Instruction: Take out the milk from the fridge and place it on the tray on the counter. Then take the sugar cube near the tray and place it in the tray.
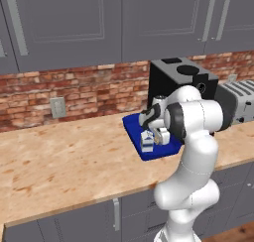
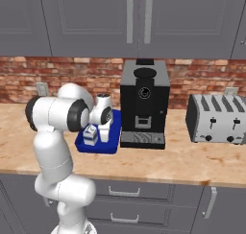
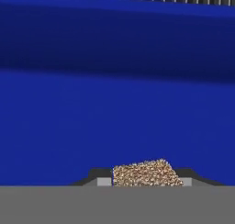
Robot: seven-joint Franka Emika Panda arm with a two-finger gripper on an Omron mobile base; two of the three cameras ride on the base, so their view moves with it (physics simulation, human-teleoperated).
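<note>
Over the blue tray (image 3: 114,103) on the counter (image 1: 64,156), the pincer (image 3: 146,182) grips the sugar cube (image 3: 146,173); the milk carton (image 1: 147,141) stands in the tray.

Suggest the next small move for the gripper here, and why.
Probably open the gripper and let go. In the hand view the sugar cube sits between the fingertips, low over the blue floor of the tray. The base views show the hand down over the tray, beside the milk already standing in it. Releasing looks like what remains, then a lift straight up clear of the carton.
</note>
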